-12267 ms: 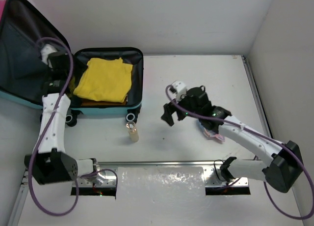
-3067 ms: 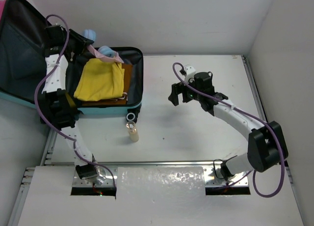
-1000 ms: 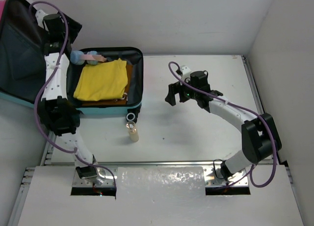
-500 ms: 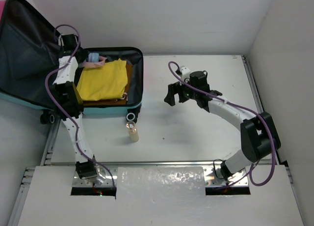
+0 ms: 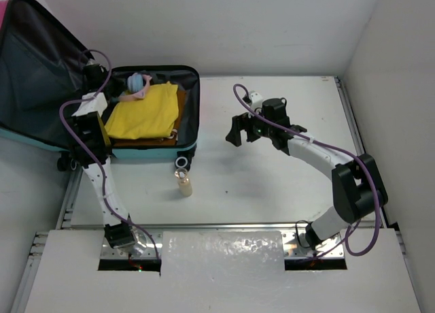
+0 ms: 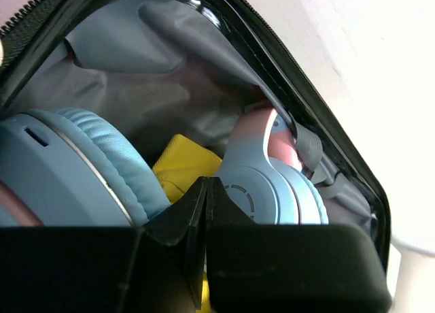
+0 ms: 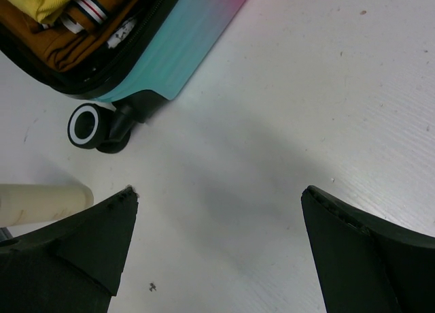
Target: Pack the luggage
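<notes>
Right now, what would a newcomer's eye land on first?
The open luggage at the far left of the table, a yellow garment folded inside with blue-and-pink headphones at its back edge. The left tool sits shut close by them; the right tool hangs open over the table's middle.

No readable text, label, brand or number shows on anything in these views.

Left arm [image 5: 97,180] extended toward the far left corner of the table [image 5: 272,190], left gripper [image 6: 206,188] jaws fully closed, right arm [image 5: 318,152] bent over mid-table, right gripper [image 5: 235,132] jaws wide apart.
</notes>
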Controlling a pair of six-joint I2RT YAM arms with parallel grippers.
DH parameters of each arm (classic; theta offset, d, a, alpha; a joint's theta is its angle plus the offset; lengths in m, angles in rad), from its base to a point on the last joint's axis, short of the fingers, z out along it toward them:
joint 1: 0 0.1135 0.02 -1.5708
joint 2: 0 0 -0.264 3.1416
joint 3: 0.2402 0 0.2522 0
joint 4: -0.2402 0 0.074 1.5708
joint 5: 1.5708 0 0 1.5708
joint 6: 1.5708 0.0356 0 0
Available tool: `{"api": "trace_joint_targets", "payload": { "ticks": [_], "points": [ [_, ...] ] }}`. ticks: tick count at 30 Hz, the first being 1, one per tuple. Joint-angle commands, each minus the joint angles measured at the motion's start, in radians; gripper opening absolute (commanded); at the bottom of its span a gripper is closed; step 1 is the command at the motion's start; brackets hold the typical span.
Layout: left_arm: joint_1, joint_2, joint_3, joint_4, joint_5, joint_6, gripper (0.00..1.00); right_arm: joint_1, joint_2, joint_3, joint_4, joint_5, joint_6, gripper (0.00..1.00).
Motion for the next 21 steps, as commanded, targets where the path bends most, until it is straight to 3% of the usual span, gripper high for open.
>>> {"api": "trace_joint_targets", "payload": {
  "ticks": [1, 3, 4, 9, 11, 12, 15, 16, 21],
  "points": [
    [-0.082, 0.014, -0.011, -0.049, 0.218, -0.032, 0.0, 0.001, 0.007, 0.017, 0.055, -0.026, 0.015, 0.99],
    [-0.081, -0.013, 0.007, -0.098, 0.176, -0.032, 0.02, 0.003, 0.006, 0.017, 0.053, -0.027, 0.015, 0.99],
    [-0.076, -0.027, 0.01, -0.118, 0.149, -0.029, 0.14, 0.003, 0.006, 0.017, 0.048, -0.029, 0.013, 0.99],
    [-0.072, -0.15, 0.059, -0.252, -0.047, 0.006, 0.22, 0.003, 0.009, 0.02, 0.042, -0.033, 0.012, 0.99],
    [-0.072, -0.186, 0.108, -0.313, -0.125, 0.029, 0.34, 0.003, 0.02, 0.031, 0.041, -0.041, 0.015, 0.99],
    [-0.072, -0.196, 0.131, -0.334, -0.145, 0.039, 0.51, 0.003, 0.023, 0.034, 0.039, -0.043, 0.016, 0.99],
    [-0.072, -0.208, 0.228, -0.428, -0.213, 0.075, 0.71, 0.003, 0.036, 0.046, 0.038, -0.052, 0.022, 0.99],
    [-0.072, -0.211, 0.263, -0.445, -0.223, 0.092, 0.84, 0.003, 0.041, 0.055, 0.032, -0.053, 0.025, 0.99],
    [-0.068, -0.274, 0.257, -0.488, -0.254, 0.122, 0.99, 0.012, 0.063, 0.097, -0.001, -0.053, 0.029, 0.99]
  ]
}}
